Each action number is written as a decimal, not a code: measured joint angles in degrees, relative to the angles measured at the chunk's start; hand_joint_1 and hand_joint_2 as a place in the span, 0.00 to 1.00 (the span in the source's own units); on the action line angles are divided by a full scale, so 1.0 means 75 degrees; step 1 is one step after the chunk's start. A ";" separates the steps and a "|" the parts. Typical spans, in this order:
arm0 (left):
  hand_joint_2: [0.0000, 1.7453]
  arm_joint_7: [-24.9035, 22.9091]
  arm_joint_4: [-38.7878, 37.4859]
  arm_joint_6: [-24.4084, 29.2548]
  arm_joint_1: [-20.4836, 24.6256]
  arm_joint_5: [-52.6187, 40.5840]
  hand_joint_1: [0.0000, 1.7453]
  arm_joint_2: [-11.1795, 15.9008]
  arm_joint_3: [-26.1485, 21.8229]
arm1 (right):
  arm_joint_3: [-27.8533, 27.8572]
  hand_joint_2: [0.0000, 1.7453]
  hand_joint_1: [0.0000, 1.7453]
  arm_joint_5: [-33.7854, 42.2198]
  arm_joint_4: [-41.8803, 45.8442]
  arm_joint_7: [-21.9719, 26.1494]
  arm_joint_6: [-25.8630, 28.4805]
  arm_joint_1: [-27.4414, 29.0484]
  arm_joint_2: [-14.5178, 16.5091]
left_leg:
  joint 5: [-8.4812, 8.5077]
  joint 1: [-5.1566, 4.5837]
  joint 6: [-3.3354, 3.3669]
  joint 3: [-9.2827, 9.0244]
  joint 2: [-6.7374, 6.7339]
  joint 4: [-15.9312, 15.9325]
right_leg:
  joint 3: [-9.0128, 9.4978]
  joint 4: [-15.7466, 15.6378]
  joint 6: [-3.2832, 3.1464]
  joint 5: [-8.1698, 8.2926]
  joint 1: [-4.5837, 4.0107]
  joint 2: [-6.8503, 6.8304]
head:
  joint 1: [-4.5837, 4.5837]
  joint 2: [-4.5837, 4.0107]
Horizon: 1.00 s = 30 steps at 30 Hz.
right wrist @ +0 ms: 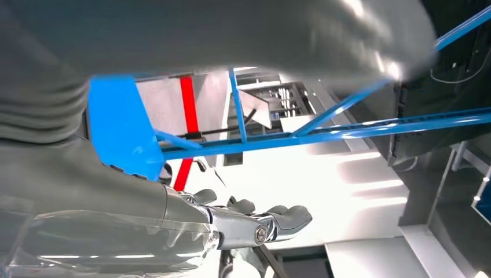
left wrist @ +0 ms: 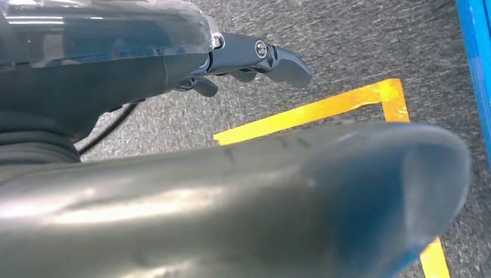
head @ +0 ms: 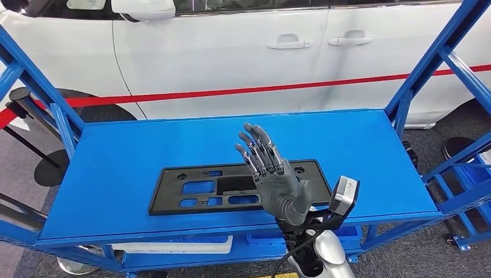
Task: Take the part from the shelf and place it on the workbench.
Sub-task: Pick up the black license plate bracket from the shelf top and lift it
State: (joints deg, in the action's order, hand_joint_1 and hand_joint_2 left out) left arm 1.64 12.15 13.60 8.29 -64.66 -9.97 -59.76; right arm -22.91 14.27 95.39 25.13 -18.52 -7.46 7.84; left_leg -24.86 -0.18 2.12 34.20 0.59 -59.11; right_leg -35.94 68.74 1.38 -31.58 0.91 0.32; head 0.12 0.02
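Item one on my feed: the part (head: 234, 186), a flat black plastic panel with rectangular cut-outs, lying flat on the blue workbench (head: 145, 145), toward the near edge and slightly toward 7 o'clock of the surface's centre. Item two: my right hand (head: 272, 174), raised above the bench at roughly 5 o'clock from the middle of the head view, fingers (head: 255, 142) extended and lightly spread, pointing toward 11 o'clock, holding nothing; it overlaps the right portion of the part in my view, and I cannot tell whether it touches it. In the right wrist view the same hand (right wrist: 255, 223) shows its fingers stretched out against blue frame bars (right wrist: 324, 133). Item three: my left hand (left wrist: 255, 58), seen in the left wrist view hanging over grey carpet (left wrist: 347, 40) marked with yellow tape (left wrist: 324, 107); its fingers hold nothing, but whether they are spread or curled I cannot tell from that angle. Item four: a lower tier under the bench, carrying a white tray-like object (head: 179, 246) at 7 o'clock; its contents are hidden. Item five: a white car (head: 243, 52) at 12 o'clock beyond the bench, with a red barrier tape (head: 231, 91) stretched in front of it.
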 joint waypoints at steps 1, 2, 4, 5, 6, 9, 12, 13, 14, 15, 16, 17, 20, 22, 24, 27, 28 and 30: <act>0.00 -0.0015 0.0000 0.0007 0.0002 0.0018 0.00 -0.0009 -0.0001 | -0.0001 1.00 0.00 0.0041 -0.0015 -0.0088 0.0002 -0.0010 -0.0004 | -0.0031 -0.0012 -0.0026 -0.0038 0.0007 -0.0006 | 0.0146 -0.0514 -0.0038 0.0313 -0.0018 -0.0002 | 0.0002 -0.0001; 0.00 -0.0027 0.0000 0.0003 0.0007 0.0047 0.00 -0.0016 -0.0003 | -0.0007 1.00 0.00 0.0073 -0.0036 -0.0172 0.0005 -0.0024 -0.0006 | -0.0055 -0.0020 -0.0062 -0.0056 0.0016 -0.0008 | 0.0261 -0.0898 -0.0080 0.0506 -0.0038 -0.0003 | 0.0005 -0.0001; 0.00 -0.0045 -0.0001 -0.0017 0.0013 0.0121 0.00 -0.0024 -0.0020 | -0.0025 1.00 0.00 0.0115 -0.0082 -0.0298 0.0013 -0.0053 -0.0008 | -0.0073 -0.0030 -0.0149 -0.0058 0.0023 -0.0002 | 0.0324 -0.1177 -0.0157 0.0575 -0.0078 0.0004 | 0.0010 -0.0001; 0.00 -0.0053 -0.0002 -0.0030 0.0014 0.0156 0.00 -0.0024 -0.0034 | -0.0037 1.00 0.00 0.0125 -0.0106 -0.0329 0.0015 -0.0063 -0.0008 | -0.0063 -0.0025 -0.0195 -0.0058 0.0025 0.0009 | 0.0323 -0.1202 -0.0200 0.0605 -0.0080 0.0010 | 0.0009 -0.0001; 0.00 -0.0060 -0.0002 -0.0038 0.0011 0.0187 0.00 -0.0024 -0.0051 | -0.0048 1.00 0.00 0.0133 -0.0126 -0.0346 0.0015 -0.0072 -0.0008 | -0.0077 -0.0015 -0.0238 -0.0055 0.0023 -0.0010 | 0.0331 -0.1233 -0.0243 0.0638 -0.0069 0.0004 | 0.0008 -0.0002; 0.00 -0.0056 -0.0003 -0.0032 0.0008 0.0235 0.00 -0.0023 -0.0111 | -0.0111 1.00 0.00 0.0178 -0.0194 -0.0375 0.0000 -0.0139 -0.0008 | -0.0553 0.0022 -0.0361 0.0225 -0.0003 -0.0698 | 0.0345 -0.1332 -0.0352 0.0707 -0.0024 -0.0033 | 0.0025 -0.0001; 0.00 -0.0025 -0.0003 0.0043 -0.0009 0.0219 0.00 -0.0023 -0.0150 | -0.0168 1.00 0.00 0.0233 -0.0288 -0.0440 0.0012 -0.0179 -0.0008 | -0.1102 0.0076 -0.0450 0.0789 -0.0019 -0.1984 | 0.0325 -0.1336 -0.0378 0.0698 -0.0028 -0.0057 | 0.0034 -0.0001; 0.00 -0.0020 -0.0003 0.0072 -0.0018 0.0211 0.00 -0.0023 -0.0159 | -0.0176 1.00 0.00 0.0239 -0.0321 -0.0459 0.0027 -0.0184 -0.0008 | -0.1049 0.0089 -0.0462 0.0812 -0.0021 -0.2046 | 0.0328 -0.1334 -0.0376 0.0695 -0.0028 -0.0060 | 0.0034 -0.0001; 0.00 -0.0015 -0.0003 0.0099 -0.0023 0.0201 0.00 -0.0023 -0.0166 | -0.0187 1.00 0.00 0.0233 -0.0353 -0.0474 0.0048 -0.0194 -0.0008 | -0.0861 0.0099 -0.0464 0.0696 -0.0023 -0.1813 | 0.0337 -0.1332 -0.0371 0.0691 -0.0028 -0.0059 | 0.0034 -0.0001; 0.00 -0.0009 -0.0003 0.0126 -0.0025 0.0191 0.00 -0.0023 -0.0171 | -0.0204 1.00 0.00 0.0194 -0.0381 -0.0478 0.0085 -0.0211 -0.0008 | -0.0584 0.0106 -0.0453 0.0454 -0.0026 -0.1322 | 0.0355 -0.1332 -0.0359 0.0684 -0.0027 -0.0056 | 0.0034 -0.0001; 0.00 -0.0003 -0.0003 0.0147 -0.0022 0.0182 0.00 -0.0023 -0.0173 | -0.0230 1.00 0.00 0.0105 -0.0408 -0.0476 0.0157 -0.0238 -0.0008 | -0.0362 0.0105 -0.0431 0.0186 -0.0029 -0.0777 | 0.0370 -0.1329 -0.0339 0.0675 -0.0033 -0.0052 | 0.0032 -0.0001; 0.00 0.0004 -0.0002 0.0163 -0.0014 0.0175 0.00 -0.0023 -0.0174 | -0.0267 1.00 0.00 -0.0067 -0.0436 -0.0473 0.0280 -0.0276 -0.0009 | -0.0212 0.0091 -0.0394 -0.0039 -0.0029 -0.0316 | 0.0375 -0.1322 -0.0308 0.0667 -0.0044 -0.0048 | 0.0032 -0.0001; 0.00 0.0015 -0.0001 0.0176 -0.0003 0.0165 0.00 -0.0022 -0.0175 | -0.0449 1.00 0.00 -0.1132 -0.0527 -0.0482 0.0977 -0.0440 -0.0012 | -0.0163 0.0040 -0.0266 -0.0205 -0.0021 0.0096 | 0.0353 -0.1330 -0.0183 0.0681 -0.0058 -0.0041 | 0.0028 0.0000; 0.00 0.0018 -0.0002 0.0174 -0.0003 0.0165 0.00 -0.0023 -0.0175 | -0.0610 1.00 0.00 -0.2040 -0.0562 -0.0511 0.1544 -0.0565 -0.0014 | -0.0120 0.0066 -0.0165 -0.0233 -0.0028 0.0159 | 0.0336 -0.1273 -0.0101 0.0626 -0.0048 -0.0042 | 0.0026 0.0000; 0.00 0.0021 -0.0002 0.0173 0.0016 0.0165 0.00 -0.0026 -0.0175 | -0.0754 1.00 0.00 -0.2648 -0.0576 -0.0545 0.1926 -0.0671 -0.0020 | -0.0090 0.0093 -0.0070 -0.0276 -0.0036 0.0225 | 0.0093 -0.0736 -0.0053 0.0314 -0.0044 -0.0040 | 0.0020 -0.0001; 0.00 0.0027 -0.0001 0.0170 0.0025 0.0165 0.00 -0.0026 -0.0175 | -0.0894 1.00 0.00 -0.2975 -0.0603 -0.0583 0.2141 -0.0719 -0.0050 | -0.0111 0.0066 -0.0016 -0.0284 -0.0035 0.0223 | -0.0656 0.0664 -0.0021 -0.0228 -0.0026 -0.0040 | 0.0016 -0.0001; 0.00 0.0032 -0.0002 0.0167 0.0020 0.0165 0.00 -0.0026 -0.0175 | -0.0934 1.00 0.00 -0.3153 -0.0610 -0.0589 0.2247 -0.0721 -0.0065 | -0.0123 0.0059 -0.0012 -0.0292 -0.0031 0.0218 | -0.0775 0.0811 -0.0020 -0.0184 -0.0023 -0.0040 | 0.0016 -0.0001; 0.00 0.0048 -0.0002 0.0156 0.0014 0.0165 0.00 -0.0028 -0.0175 | -0.1043 1.00 0.00 -0.3807 -0.0616 -0.0597 0.2613 -0.0741 -0.0093 | -0.0163 0.0053 -0.0024 -0.0334 -0.0017 0.0205 | -0.0581 0.0261 -0.0050 0.0295 -0.0023 -0.0041 | 0.0016 -0.0002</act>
State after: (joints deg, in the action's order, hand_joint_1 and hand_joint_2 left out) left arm 2.00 12.14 14.76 8.39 -63.43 -10.17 -61.07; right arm -30.73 -14.28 90.78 20.65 1.07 -13.02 7.14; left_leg -26.08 0.22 1.94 31.70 0.45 -57.58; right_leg -40.29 70.70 1.01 -29.37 0.74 0.01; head 0.24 0.00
